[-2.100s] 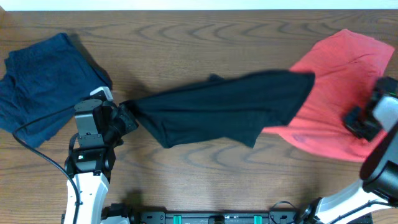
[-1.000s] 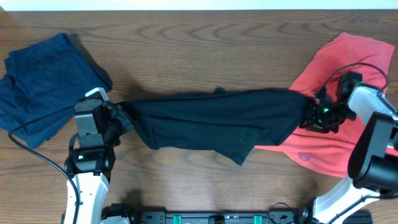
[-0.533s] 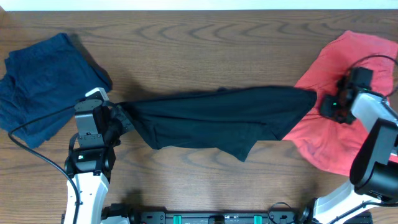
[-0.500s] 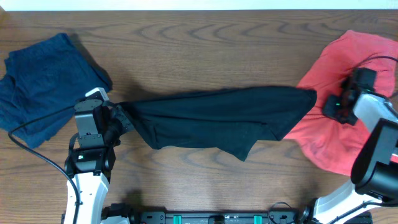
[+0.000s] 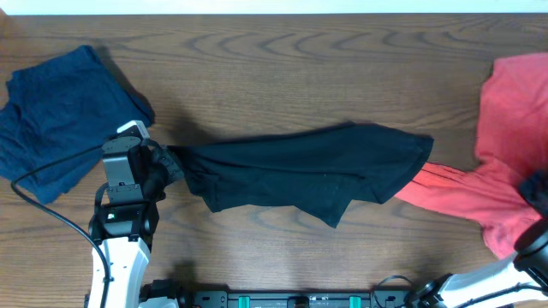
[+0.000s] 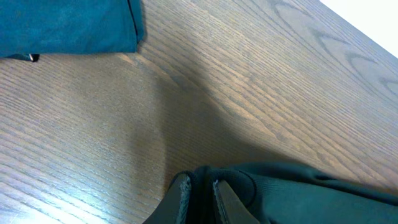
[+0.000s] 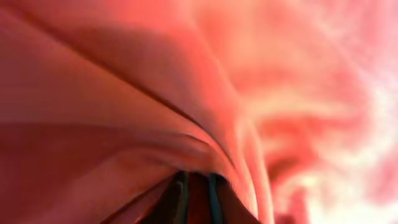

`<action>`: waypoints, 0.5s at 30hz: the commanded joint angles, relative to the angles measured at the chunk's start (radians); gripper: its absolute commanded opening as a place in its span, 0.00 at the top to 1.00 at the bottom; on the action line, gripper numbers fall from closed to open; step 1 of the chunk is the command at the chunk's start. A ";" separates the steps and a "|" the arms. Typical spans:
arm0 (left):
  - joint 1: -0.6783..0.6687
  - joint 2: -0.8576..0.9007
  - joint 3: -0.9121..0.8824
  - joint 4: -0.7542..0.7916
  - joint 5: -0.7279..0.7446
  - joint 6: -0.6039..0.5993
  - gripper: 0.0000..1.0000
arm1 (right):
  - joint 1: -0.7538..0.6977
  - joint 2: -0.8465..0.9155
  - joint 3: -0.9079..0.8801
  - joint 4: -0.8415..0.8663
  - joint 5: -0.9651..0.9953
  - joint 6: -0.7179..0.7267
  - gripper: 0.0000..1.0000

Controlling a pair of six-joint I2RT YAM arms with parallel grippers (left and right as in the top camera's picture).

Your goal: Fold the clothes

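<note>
Left gripper (image 6: 200, 193) clamped on black shirt (image 5: 300, 171) left end, shirt stretched mid-table. Right gripper (image 7: 196, 186) pinching coral-red garment (image 5: 509, 111), has dragged it right, nearly out from under shirt; one strip still touches. Shirt almost free to flatten. Navy garment (image 5: 60, 111) far left, apart.

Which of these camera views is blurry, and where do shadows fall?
Right wrist view: the coral-red garment fills the frame, blurred and overexposed at right. Left wrist view: sharp wood grain, a shadow across the table beside the black shirt. Overhead view: sharp.
</note>
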 commanded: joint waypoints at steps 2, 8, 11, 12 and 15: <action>0.004 0.001 0.010 0.000 -0.026 0.012 0.86 | -0.090 0.020 0.097 -0.070 -0.049 0.080 0.80; 0.004 0.002 0.010 0.000 -0.026 0.012 0.86 | -0.046 0.013 0.274 -0.180 -0.582 -0.138 0.68; 0.004 0.002 0.010 -0.006 -0.026 0.012 0.85 | 0.024 0.000 0.323 -0.295 -0.624 -0.166 0.68; 0.004 0.002 0.010 -0.010 -0.026 0.012 0.85 | 0.059 -0.007 0.326 -0.336 -0.643 -0.181 0.68; 0.004 0.002 0.010 -0.019 -0.026 0.013 0.85 | 0.144 -0.010 0.325 -0.467 -0.661 -0.192 0.69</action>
